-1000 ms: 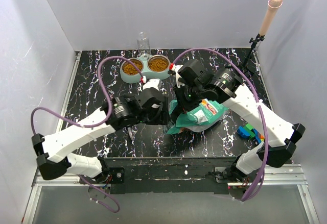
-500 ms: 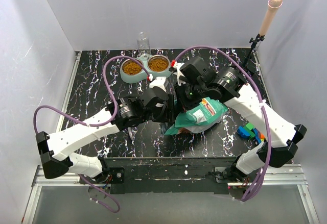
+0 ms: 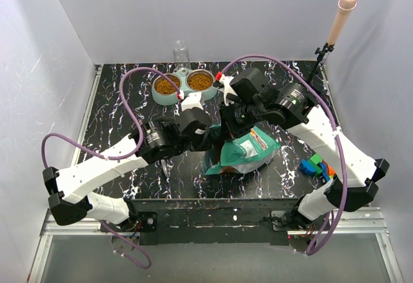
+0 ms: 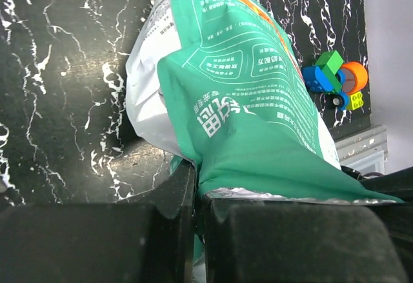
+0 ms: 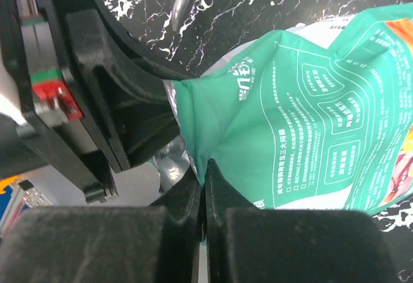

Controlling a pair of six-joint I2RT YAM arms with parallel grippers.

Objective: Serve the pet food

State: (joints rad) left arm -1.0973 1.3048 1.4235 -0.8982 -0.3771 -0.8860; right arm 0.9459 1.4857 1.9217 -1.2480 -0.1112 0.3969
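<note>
The teal-and-white pet food bag (image 3: 245, 151) stands slumped on the black marbled table, between both arms. My left gripper (image 3: 210, 138) is shut on the bag's (image 4: 258, 122) upper edge, with a fold of teal film pinched between its jaws. My right gripper (image 3: 231, 126) pinches the same edge of the bag (image 5: 310, 122) close beside it, jaws almost touching. Brown pet food kibble (image 3: 166, 86) fills both cups of the mint-green double bowl (image 3: 184, 93) at the back. A grey scoop (image 3: 166, 167) lies under my left arm.
A clear glass (image 3: 181, 53) stands behind the bowl. Coloured toy blocks (image 3: 313, 165) sit at the right edge of the table, also visible in the left wrist view as toy blocks (image 4: 332, 80). A pink-tipped pole on a stand (image 3: 335, 22) rises at the back right corner.
My left gripper has moved right to the bag's edge and closed on it. The bag has shifted a little left and stands more upright. The right gripper stays on the bag.
</note>
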